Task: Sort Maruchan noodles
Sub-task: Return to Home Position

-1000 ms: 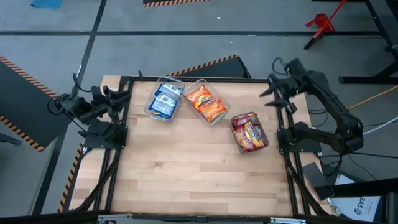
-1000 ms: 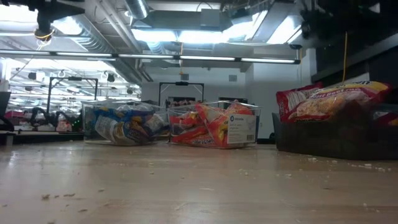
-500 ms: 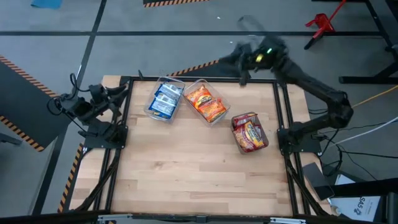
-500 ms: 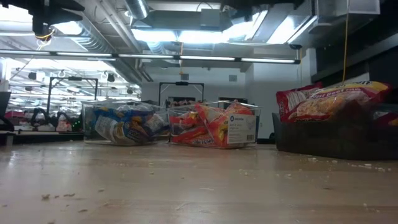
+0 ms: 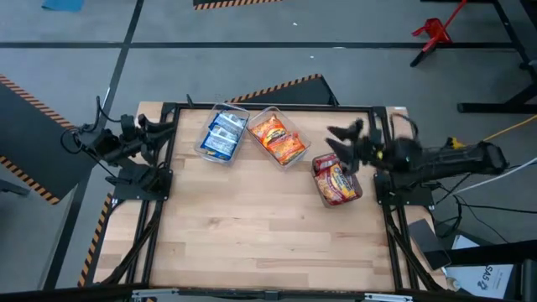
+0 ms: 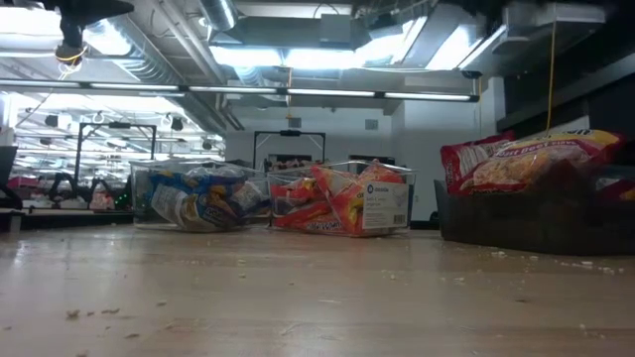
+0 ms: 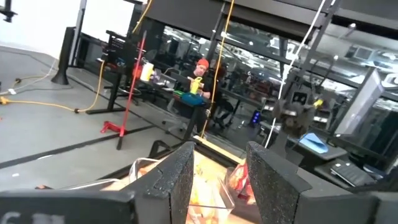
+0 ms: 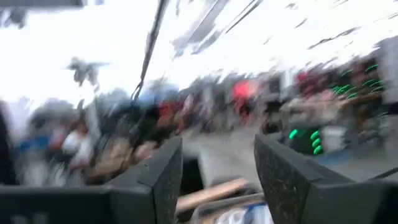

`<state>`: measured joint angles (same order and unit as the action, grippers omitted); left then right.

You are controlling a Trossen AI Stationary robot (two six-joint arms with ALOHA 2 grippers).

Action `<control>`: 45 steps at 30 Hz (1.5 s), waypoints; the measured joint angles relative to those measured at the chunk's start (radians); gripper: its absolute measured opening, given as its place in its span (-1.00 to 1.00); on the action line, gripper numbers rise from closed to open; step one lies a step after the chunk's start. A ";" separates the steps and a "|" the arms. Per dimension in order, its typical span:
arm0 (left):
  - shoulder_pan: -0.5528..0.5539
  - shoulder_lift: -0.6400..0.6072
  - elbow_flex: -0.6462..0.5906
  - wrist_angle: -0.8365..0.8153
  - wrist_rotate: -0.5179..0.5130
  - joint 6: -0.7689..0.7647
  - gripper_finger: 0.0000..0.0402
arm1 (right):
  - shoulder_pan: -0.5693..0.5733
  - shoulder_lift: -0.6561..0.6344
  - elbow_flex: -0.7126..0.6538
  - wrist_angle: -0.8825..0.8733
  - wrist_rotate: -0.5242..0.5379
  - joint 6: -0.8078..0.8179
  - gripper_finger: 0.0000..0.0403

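Noodle packets point(image 5: 281, 138) sit on a crumb-speckled wooden table point(image 5: 252, 226) under ceiling lights point(image 6: 288, 55).

Three bins point(image 6: 389, 206) stand on the wooden table point(image 5: 252, 226).

A white box point(image 5: 485, 274) on the floor past the tabletop's near right corner shows letters like "SYS". The clear bin point(image 6: 337, 168) by the far edge has a white label point(image 6: 383, 204), too small to read. So is the print on the noodle packets point(image 6: 526, 159).
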<state>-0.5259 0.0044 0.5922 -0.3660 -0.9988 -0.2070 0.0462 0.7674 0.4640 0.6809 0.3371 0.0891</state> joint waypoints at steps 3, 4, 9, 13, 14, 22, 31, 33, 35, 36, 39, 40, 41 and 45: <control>0.000 0.000 0.011 -0.019 0.007 0.014 -0.30 | 0.098 -0.077 -0.179 0.314 0.150 -0.086 -0.10; 0.000 0.000 0.026 -0.031 0.008 0.024 -0.30 | 0.124 -0.110 -0.226 0.379 0.183 -0.126 -0.10; 0.000 0.000 0.156 -0.162 -0.005 0.032 -0.30 | 0.190 -0.308 -0.322 0.480 0.355 -0.230 -0.10; 0.000 0.000 0.280 -0.279 -0.005 0.032 -0.30 | 0.234 -0.537 -0.302 0.407 0.382 -0.316 -0.10; 0.000 0.000 0.303 -0.306 -0.008 0.032 -0.30 | 0.248 -0.605 -0.293 0.367 0.400 -0.326 -0.10; -0.001 0.000 0.310 -0.576 -0.018 -0.154 -0.30 | 0.430 -0.763 -0.075 -0.103 0.556 -0.374 -0.10; -0.002 0.000 0.018 -0.424 0.078 -0.275 -0.30 | 0.522 -0.760 -0.091 -0.477 0.123 -0.358 -0.10; -0.002 0.000 -0.039 -0.267 0.118 -0.198 -0.30 | 0.522 -0.760 -0.107 -0.451 0.154 -0.296 -0.10; -0.001 0.000 -0.091 -0.149 0.168 -0.146 -0.30 | 0.522 -0.752 -0.136 -0.445 0.155 -0.218 -0.10; -0.001 0.000 -0.113 -0.101 0.196 -0.126 -0.30 | 0.522 -0.752 -0.156 -0.462 0.127 -0.194 -0.10; -0.001 0.000 -0.189 -0.031 0.216 -0.110 -0.30 | 0.523 -0.758 -0.210 -0.433 0.078 -0.154 -0.10; -0.001 0.000 -0.214 -0.015 0.211 -0.121 -0.30 | 0.522 -0.761 -0.234 -0.407 0.103 -0.141 -0.10; -0.001 0.000 -0.239 0.006 0.202 -0.137 -0.30 | 0.522 -0.758 -0.263 -0.379 0.128 -0.128 -0.10; -0.001 0.000 -0.335 0.075 0.188 -0.220 -0.30 | 0.508 -0.758 -0.404 -0.178 0.116 -0.119 -0.10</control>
<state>-0.5265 0.0040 0.2571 -0.2909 -0.8112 -0.4270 0.5543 0.0094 0.0604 0.5032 0.4530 -0.0304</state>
